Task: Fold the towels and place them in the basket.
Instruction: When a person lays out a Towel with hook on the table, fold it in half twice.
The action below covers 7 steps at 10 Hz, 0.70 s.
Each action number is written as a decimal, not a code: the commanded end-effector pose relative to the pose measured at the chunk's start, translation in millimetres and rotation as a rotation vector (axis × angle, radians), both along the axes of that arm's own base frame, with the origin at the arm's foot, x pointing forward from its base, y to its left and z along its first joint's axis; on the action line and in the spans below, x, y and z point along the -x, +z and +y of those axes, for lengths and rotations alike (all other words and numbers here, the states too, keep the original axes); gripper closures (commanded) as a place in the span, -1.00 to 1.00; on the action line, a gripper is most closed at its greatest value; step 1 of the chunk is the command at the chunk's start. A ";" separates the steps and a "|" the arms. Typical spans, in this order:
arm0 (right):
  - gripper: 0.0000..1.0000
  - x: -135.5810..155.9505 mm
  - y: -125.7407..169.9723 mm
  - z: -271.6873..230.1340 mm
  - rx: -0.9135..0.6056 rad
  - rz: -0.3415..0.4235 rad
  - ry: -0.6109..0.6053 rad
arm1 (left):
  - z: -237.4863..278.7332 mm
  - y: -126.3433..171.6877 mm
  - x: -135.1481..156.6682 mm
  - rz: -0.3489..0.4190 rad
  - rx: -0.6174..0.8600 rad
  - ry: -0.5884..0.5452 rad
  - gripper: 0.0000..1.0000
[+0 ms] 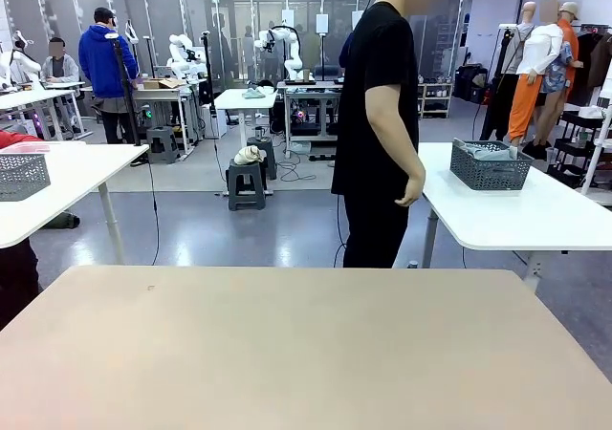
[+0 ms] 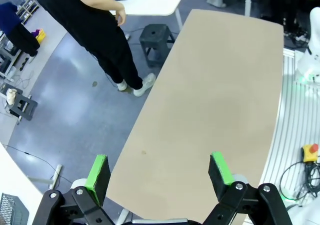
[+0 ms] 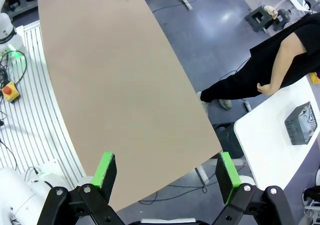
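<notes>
Two hands up over the work surface, both spread wide. My left hand (image 2: 159, 166) hangs above the beige table (image 2: 215, 100), green pads well apart, with tabletop showing between them. Same picture at my right hand (image 3: 166, 161): fingers splayed, tabletop below. Well beyond my right hand, past the table's far edge and off to the side, the dark mesh basket (image 3: 301, 124) sits on a white table (image 3: 270, 145). Seen from the front it stands upright toward that table's far side, with something pale inside that I cannot make out. Between my hands and that basket stands a person (image 1: 378, 115) in black, side-on, and the person's hand (image 1: 413, 193) hangs just beside the white table's near corner.
</notes>
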State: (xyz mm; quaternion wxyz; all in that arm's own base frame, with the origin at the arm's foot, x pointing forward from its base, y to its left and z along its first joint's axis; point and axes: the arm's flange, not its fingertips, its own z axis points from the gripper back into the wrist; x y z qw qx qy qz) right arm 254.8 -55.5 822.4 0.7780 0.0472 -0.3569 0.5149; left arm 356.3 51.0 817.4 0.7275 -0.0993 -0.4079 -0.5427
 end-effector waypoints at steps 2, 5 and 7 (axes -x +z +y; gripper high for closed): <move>-1.00 -0.3 3.9 0.4 0.034 -0.001 0.041 | 1.9 7.7 3.0 0.016 0.002 -0.033 -1.00; -1.00 0.4 3.3 1.6 0.047 0.010 0.072 | 3.3 7.2 3.5 0.033 -0.006 -0.052 -1.00; -1.00 -0.2 0.0 3.5 0.035 0.008 0.045 | 2.6 1.9 3.9 0.031 -0.001 -0.020 -1.00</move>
